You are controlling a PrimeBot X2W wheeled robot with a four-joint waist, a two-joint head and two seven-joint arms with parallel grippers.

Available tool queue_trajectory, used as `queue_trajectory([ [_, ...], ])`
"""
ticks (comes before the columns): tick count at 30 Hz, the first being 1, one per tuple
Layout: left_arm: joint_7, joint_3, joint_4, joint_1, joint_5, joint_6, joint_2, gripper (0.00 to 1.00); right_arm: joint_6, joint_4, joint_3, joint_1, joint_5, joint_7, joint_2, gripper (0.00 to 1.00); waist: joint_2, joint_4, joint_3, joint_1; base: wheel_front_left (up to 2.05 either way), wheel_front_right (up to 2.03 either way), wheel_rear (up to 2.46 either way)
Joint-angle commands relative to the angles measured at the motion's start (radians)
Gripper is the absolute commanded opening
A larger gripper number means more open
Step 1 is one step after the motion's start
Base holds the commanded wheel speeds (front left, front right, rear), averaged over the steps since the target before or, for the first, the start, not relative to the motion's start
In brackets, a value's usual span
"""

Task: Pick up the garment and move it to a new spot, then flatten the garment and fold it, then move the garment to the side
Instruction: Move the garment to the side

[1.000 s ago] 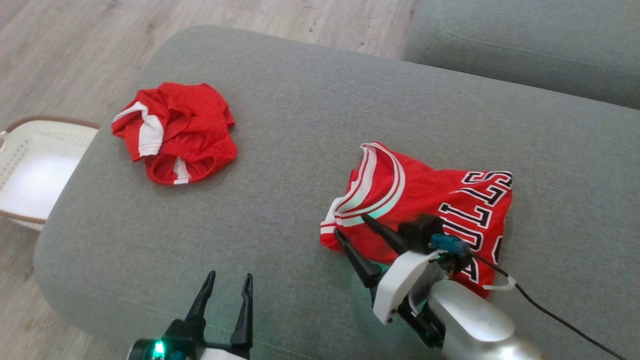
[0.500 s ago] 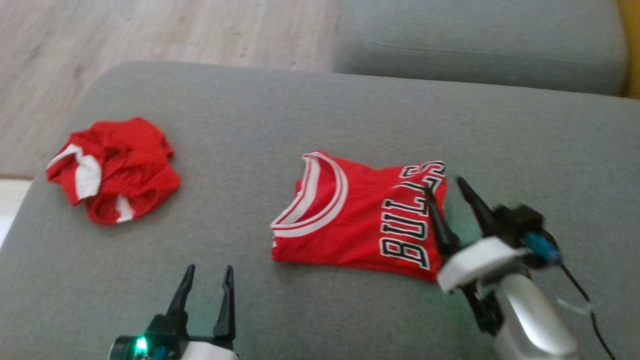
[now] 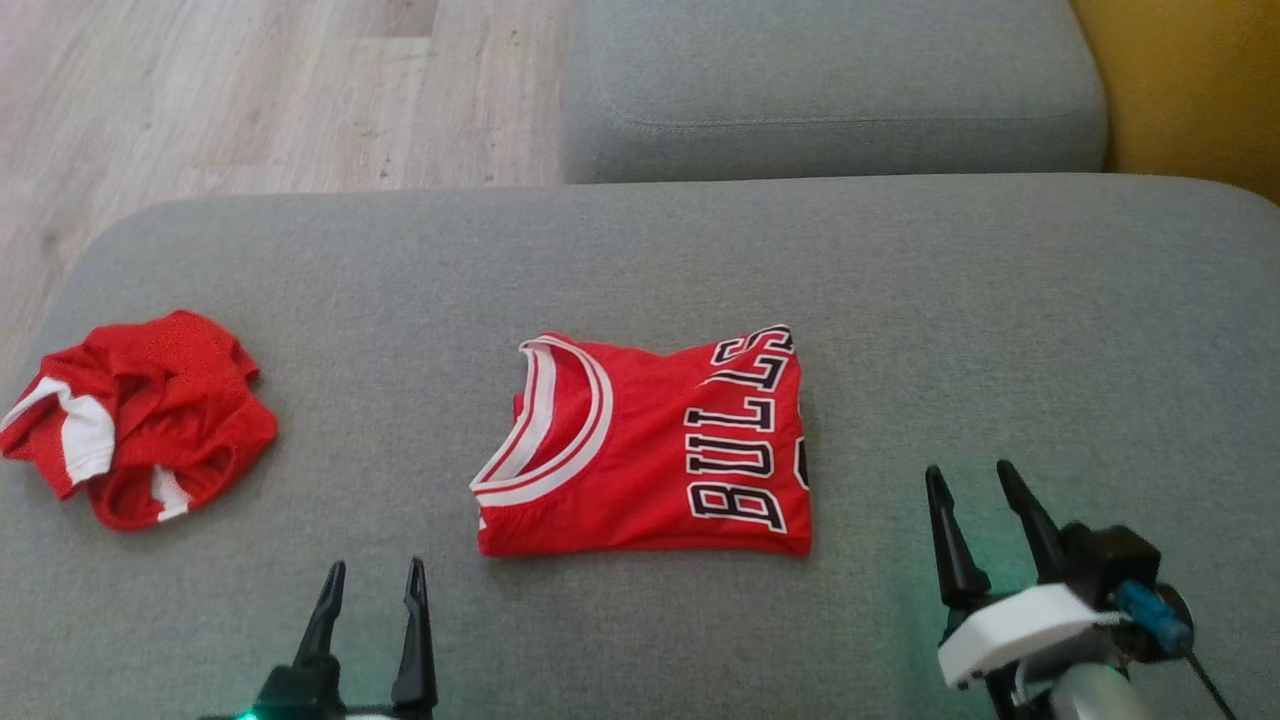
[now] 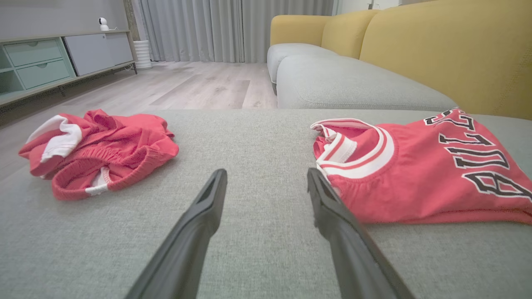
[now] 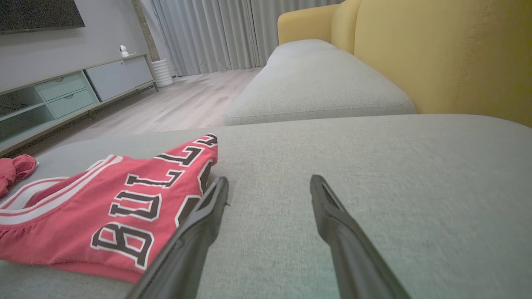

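1. A folded red Bulls jersey [image 3: 650, 450] lies flat in the middle of a grey sofa cushion [image 3: 950, 300], collar to the left and lettering to the right.
2. Crumpled red shorts [image 3: 140, 430] sit well apart, at the cushion's left end.
3. The left gripper [image 3: 375, 565] hovers near the jersey's near left corner, fingers apart and empty.
4. The right gripper [image 3: 968, 468] is to the right of the jersey, fingers apart and empty.

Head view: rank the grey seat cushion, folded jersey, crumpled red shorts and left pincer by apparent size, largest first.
1. grey seat cushion
2. folded jersey
3. crumpled red shorts
4. left pincer, cropped by the frame edge and nearest the camera
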Motion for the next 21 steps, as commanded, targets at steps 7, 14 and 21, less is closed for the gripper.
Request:
queue_trajectory([
  [7,-0.01,0.03,-0.047,-0.006,0.003,0.008,-0.001,1.0,-0.001,-0.039,0.023,-0.005,0.01,-0.014,0.002,1.0,0.0,-0.018,-0.007,0.0001,0.0,0.0,0.0],
  [14,-0.01,0.004,-0.047,-0.021,0.0,0.001,-0.001,1.0,-0.001,-0.009,0.088,-0.041,0.03,-0.014,0.002,1.0,0.0,0.009,0.012,0.0001,0.0,0.0,0.0],
  [21,-0.01,-0.051,-0.037,-0.042,-0.008,-0.008,-0.001,1.0,-0.001,0.045,0.157,-0.192,0.042,-0.014,0.002,1.0,0.0,0.081,0.066,0.0001,0.0,0.0,0.0],
])
